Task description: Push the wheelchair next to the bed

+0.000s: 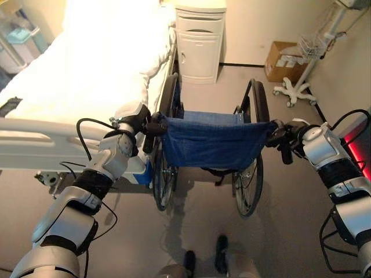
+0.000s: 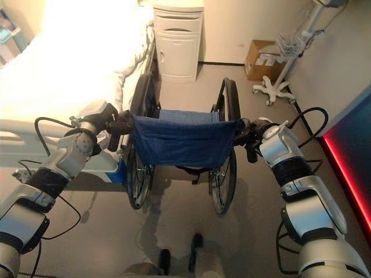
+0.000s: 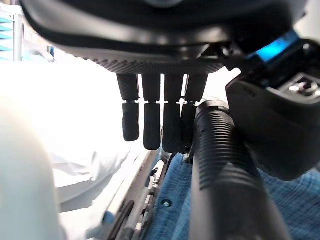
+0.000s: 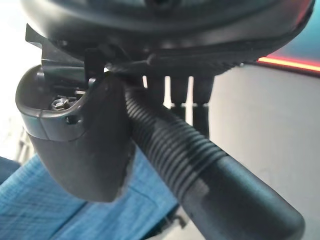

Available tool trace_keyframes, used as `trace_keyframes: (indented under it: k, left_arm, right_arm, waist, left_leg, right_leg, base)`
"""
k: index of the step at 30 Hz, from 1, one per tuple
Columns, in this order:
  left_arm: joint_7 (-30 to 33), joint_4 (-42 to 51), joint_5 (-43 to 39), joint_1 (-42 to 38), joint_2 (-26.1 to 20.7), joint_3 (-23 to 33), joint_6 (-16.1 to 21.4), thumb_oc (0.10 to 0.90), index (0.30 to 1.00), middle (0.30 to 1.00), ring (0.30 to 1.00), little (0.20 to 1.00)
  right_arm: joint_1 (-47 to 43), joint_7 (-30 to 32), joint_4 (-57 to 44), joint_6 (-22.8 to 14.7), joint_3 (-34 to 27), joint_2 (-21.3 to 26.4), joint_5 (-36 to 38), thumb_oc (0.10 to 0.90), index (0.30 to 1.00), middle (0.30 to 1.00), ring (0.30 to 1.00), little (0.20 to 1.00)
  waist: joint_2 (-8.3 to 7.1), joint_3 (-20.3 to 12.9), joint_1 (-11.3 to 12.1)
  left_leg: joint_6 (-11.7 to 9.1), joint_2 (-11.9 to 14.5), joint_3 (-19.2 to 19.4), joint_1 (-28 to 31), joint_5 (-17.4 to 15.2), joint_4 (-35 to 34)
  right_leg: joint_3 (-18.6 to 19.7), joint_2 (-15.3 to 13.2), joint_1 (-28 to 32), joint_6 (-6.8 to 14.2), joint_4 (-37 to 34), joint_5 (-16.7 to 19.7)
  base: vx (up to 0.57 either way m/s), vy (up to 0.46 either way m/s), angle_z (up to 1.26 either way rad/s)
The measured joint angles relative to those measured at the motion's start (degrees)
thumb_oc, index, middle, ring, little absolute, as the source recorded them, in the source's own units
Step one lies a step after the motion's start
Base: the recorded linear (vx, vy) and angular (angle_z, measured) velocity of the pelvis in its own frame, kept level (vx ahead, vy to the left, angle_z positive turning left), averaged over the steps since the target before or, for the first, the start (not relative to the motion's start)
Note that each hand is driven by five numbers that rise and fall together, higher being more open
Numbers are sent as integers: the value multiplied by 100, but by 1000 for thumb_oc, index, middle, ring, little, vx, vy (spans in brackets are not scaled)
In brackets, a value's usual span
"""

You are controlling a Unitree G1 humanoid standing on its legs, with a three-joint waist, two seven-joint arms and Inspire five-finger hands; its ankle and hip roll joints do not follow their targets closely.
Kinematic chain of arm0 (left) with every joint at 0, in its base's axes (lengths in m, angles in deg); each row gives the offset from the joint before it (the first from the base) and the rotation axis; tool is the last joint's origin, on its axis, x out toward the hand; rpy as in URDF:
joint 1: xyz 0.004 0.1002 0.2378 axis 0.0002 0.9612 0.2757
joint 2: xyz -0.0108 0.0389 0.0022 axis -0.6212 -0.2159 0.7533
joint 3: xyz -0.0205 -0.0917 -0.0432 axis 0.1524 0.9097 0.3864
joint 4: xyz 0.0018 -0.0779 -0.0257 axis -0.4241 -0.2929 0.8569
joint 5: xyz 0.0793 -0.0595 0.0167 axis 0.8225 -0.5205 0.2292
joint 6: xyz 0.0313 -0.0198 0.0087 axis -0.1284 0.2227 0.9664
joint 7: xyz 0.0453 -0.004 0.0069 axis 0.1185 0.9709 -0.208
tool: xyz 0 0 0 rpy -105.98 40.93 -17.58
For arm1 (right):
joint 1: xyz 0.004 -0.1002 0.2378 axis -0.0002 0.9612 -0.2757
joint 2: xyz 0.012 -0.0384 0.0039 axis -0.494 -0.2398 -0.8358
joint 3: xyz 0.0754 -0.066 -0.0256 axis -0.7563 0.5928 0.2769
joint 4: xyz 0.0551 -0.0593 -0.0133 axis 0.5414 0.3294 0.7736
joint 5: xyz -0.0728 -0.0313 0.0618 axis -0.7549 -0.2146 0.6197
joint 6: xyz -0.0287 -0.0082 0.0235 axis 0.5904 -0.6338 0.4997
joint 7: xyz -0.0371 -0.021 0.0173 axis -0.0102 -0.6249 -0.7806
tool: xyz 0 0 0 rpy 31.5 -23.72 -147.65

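Note:
The wheelchair [image 1: 211,142], with a blue cloth back and black wheels, stands in front of me, its left wheel close along the white bed [image 1: 87,75]. My left hand [image 1: 152,128] rests on the left push handle [image 3: 220,165]. The ribbed grip runs between the thumb and the fingers [image 3: 150,125], which hang straight down. My right hand [image 1: 282,139] sits on the right push handle [image 4: 190,155] in the same way, thumb on one side and straight fingers [image 4: 200,100] behind the grip. Both hands are closed.
A white bedside cabinet [image 1: 199,40] stands against the wall ahead of the wheelchair. A cardboard box [image 1: 284,61] and a rolling stand [image 1: 295,92] with a wire basket are at the far right. The bed's side rail [image 1: 40,142] runs at my left.

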Motion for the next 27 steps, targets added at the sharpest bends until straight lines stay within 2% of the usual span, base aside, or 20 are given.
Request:
trace_keyframes:
  k: [1, 2, 4, 5, 7, 9, 10, 12, 13, 14, 15, 16, 17, 18, 20, 21, 22, 23, 26, 27]
  left_arm:
    - [1, -22, -36, -18, 34, -81, -1, 400, 300, 300, 300, 300]
    - [-1, -76, -43, -63, 82, -151, -6, 400, 300, 300, 300, 300]
    - [-1, -234, -35, -162, 235, -166, -3, 400, 300, 300, 300, 300]
    - [3, -271, -36, -206, 319, -215, -3, 400, 300, 300, 300, 300]
    - [50, -441, -36, -284, 511, -229, -9, 400, 300, 300, 300, 300]
    - [45, -564, -68, -321, 603, -353, -8, 400, 300, 300, 300, 300]
    - [42, -631, -91, -293, 661, -383, -8, 400, 300, 300, 300, 300]
    - [43, -699, -93, -292, 720, -428, -6, 400, 300, 300, 300, 300]
    - [43, -710, -90, -294, 749, -456, -6, 400, 300, 300, 300, 300]
    - [35, -712, -109, -287, 746, -496, -4, 400, 300, 300, 300, 300]
    - [11, -715, -150, -256, 777, -498, 1, 400, 300, 300, 300, 300]
    - [-13, -693, -153, -226, 787, -480, 1, 400, 300, 300, 300, 300]
    - [-168, -637, -161, -168, 775, -374, 0, 400, 300, 300, 300, 300]
    - [-301, -648, -172, -126, 765, -311, -2, 400, 300, 300, 300, 300]
    - [-564, -667, -268, -115, 724, -349, -1, 400, 300, 300, 300, 300]
    - [-699, -593, -325, -153, 583, -352, 8, 400, 300, 300, 300, 300]
    - [-738, -586, -351, -157, 548, -379, 18, 400, 300, 300, 300, 300]
    - [-741, -612, -369, -204, 531, -423, 46, 400, 300, 300, 300, 300]
    - [-662, -624, -273, -422, 376, -473, 27, 400, 300, 300, 300, 300]
    - [-613, -628, -268, -453, 357, -466, 19, 400, 300, 300, 300, 300]
  right_arm:
    - [-11, -30, -18, 67, 19, 57, 41, 400, 300, 300, 300, 300]
    - [-36, -109, -25, 70, 49, 164, 81, 400, 300, 300, 300, 300]
    - [-80, -138, 9, 24, 59, 272, 73, 400, 300, 300, 300, 300]
    - [-135, -158, 52, 22, 87, 346, 62, 400, 300, 300, 300, 300]
    - [-244, -165, 256, -95, 122, 400, 33, 400, 300, 300, 300, 300]
    - [-258, -169, 377, -108, 140, 375, -97, 400, 300, 300, 300, 300]
    - [-245, -169, 437, -106, 145, 334, -108, 400, 300, 300, 300, 300]
    - [-286, -163, 547, -44, 194, 283, -120, 400, 300, 300, 300, 300]
    - [-318, -156, 656, -30, 274, 278, -110, 400, 300, 300, 300, 300]
    - [-328, -140, 731, -25, 281, 269, -109, 400, 300, 300, 300, 300]
    - [-358, -133, 823, -8, 282, 257, -107, 400, 300, 300, 300, 300]
    - [-368, -134, 843, -11, 295, 288, -106, 400, 300, 300, 300, 300]
    - [-351, -132, 828, -44, 316, 324, -106, 400, 300, 300, 300, 300]
    - [-308, -127, 831, -111, 328, 326, -99, 400, 300, 300, 300, 300]
    - [-190, -117, 808, -145, 344, 285, -114, 400, 300, 300, 300, 300]
    - [-159, -116, 725, -172, 347, 267, -102, 400, 300, 300, 300, 300]
    - [-132, -114, 708, -167, 347, 260, -102, 400, 300, 300, 300, 300]
    - [-87, -84, 720, -174, 311, 227, -114, 400, 300, 300, 300, 300]
    - [1, 93, 784, -115, 219, -44, -60, 400, 300, 300, 300, 300]
    - [-14, 93, 777, -108, 179, -66, -35, 400, 300, 300, 300, 300]
  waist:
    - [-15, -12, -78]
    - [2, -24, -137]
    - [37, -72, -219]
    - [57, -82, -311]
    - [96, -60, -304]
    - [89, -47, -213]
    - [88, -37, -179]
    - [84, -3, -102]
    - [90, 36, 14]
    - [138, 43, 64]
    - [258, 64, 194]
    - [316, 80, 308]
    - [423, 123, 480]
    - [504, 120, 528]
    - [549, 83, 579]
    - [561, 66, 573]
    - [615, -17, 574]
    - [784, -162, 584]
    - [223, -256, 527]
    - [183, -260, 521]
  left_leg:
    - [-50, 0, -36, 15, -156, 152]
    - [-191, 34, -52, -14, -301, 319]
    - [-319, 176, 58, -20, -388, 372]
    - [-418, 299, 306, 70, -435, 484]
    - [-646, 407, 472, -178, -613, 1455]
    - [-666, 453, 504, -351, -639, 1896]
    - [-670, 525, 608, -357, -637, 1809]
    - [-793, 631, 643, -523, -604, 1386]
    - [-1075, 742, 655, -679, -362, 811]
    - [-1316, 868, 588, -824, -185, 593]
    - [-1533, 1089, 471, -960, 121, 65]
    - [-1545, 1214, 469, -952, 204, -191]
    - [-1556, 1492, 675, -1126, 235, -86]
    - [-1529, 1567, 827, -1235, 220, 396]
    - [-1525, 1432, 827, -1243, 215, 1033]
    - [-1424, 1258, 769, -1226, 154, 1329]
    - [-1304, 1197, 752, -1151, 67, 1270]
    - [-929, 1135, 618, -980, 154, 890]
    - [-923, 831, 829, -993, 163, 484]
    - [-924, 790, 871, -1000, 163, 429]
  right_leg:
    - [61, 29, 181, -15, 247, -8]
    - [155, 117, 369, -258, 302, 104]
    - [100, 170, 454, -586, 343, 43]
    - [1, 150, 512, -914, 379, -54]
    - [-110, 123, 685, -976, 371, -176]
    - [-125, 122, 889, -1006, 285, -247]
    - [-152, 153, 1076, -996, 129, -205]
    - [86, 294, 1377, -945, -293, -89]
    - [280, 401, 1669, -924, -737, 101]
    - [391, 499, 1796, -904, -952, 147]
    - [470, 602, 1952, -910, -1210, 140]
    - [477, 619, 2014, -909, -1274, 139]
    - [402, 584, 2112, -981, -1303, 230]
    - [262, 493, 2245, -850, -1300, 243]
    - [-36, 271, 2295, -763, -1176, 186]
    - [-218, 130, 2303, -664, -1108, 123]
    - [-299, 106, 2247, -577, -993, 45]
    - [-330, 148, 2194, -407, -885, -19]
    - [-340, -292, 1874, -402, -623, -83]
    - [-352, -339, 1856, -390, -654, -75]
  base:
    - [479, -69, 69]
    - [446, -71, 68]
    - [374, 1, 75]
    - [347, 45, 80]
    - [362, 81, 45]
    - [349, 175, 12]
    - [420, 294, 5]
    - [408, 308, -7]
    - [396, 294, -31]
    - [560, 459, -55]
    - [290, 258, -64]
    - [446, 417, -110]
    - [376, 331, -114]
    - [362, 317, -102]
    - [300, 212, -67]
    - [374, 250, -63]
    - [291, 209, -49]
    - [236, 183, -48]
    - [167, 179, -28]
    - [250, 221, -22]
